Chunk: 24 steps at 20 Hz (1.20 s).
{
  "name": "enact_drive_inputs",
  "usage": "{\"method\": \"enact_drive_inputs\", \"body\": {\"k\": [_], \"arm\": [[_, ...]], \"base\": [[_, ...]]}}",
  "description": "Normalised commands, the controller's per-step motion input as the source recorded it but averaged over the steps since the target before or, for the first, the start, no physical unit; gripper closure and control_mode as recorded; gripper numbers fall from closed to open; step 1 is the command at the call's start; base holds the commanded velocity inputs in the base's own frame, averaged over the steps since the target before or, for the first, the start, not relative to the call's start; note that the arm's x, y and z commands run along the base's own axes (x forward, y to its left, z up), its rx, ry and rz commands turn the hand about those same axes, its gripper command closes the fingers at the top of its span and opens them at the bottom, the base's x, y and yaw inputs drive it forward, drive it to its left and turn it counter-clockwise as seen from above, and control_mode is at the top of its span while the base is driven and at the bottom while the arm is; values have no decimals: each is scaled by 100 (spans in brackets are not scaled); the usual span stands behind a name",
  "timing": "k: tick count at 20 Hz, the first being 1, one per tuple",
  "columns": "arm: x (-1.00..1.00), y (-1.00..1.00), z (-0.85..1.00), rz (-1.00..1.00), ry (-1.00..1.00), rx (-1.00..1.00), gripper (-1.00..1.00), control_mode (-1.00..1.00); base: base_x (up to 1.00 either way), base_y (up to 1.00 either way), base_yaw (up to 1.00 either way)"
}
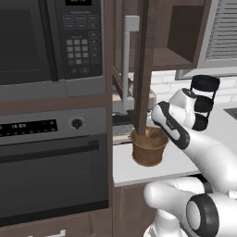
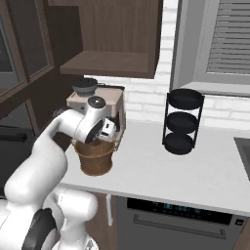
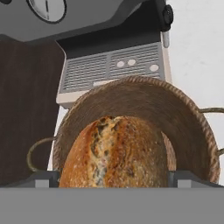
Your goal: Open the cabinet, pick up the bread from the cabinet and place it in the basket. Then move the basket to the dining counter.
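Hand view looks down on the bread (image 3: 114,153), a golden-brown crusty loaf sitting inside the basket (image 3: 144,98), with the gripper (image 3: 114,178) fingers closed on either side of it, holding it. At 12 o'clock beyond the basket stands a coffee machine (image 3: 111,65). Right base view shows the basket (image 2: 96,158) on the white counter (image 2: 171,171), a black three-tier rack (image 2: 183,122) at 3 o'clock. Left base view shows the cabinet (image 1: 143,65) door swung open above.

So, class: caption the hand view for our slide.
Bread is held between the hand's fingertips, inside the basket.
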Motion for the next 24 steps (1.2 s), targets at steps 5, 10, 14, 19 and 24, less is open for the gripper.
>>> {"method": "enact_drive_inputs", "body": {"k": [5,10,14,19,24], "arm": [[70,0,-32,-5,12,-1,100,-100],[30,2,-37,-8,17,0,100,-100],[25,6,-59,-7,15,0,100,-100],[39,0,-49,-4,13,0,100,-100],[7,6,-12,-1,4,0,100,-100]], "base": [[0,0,0],[0,0,0],[0,0,0],[0,0,0],[0,0,0]]}}
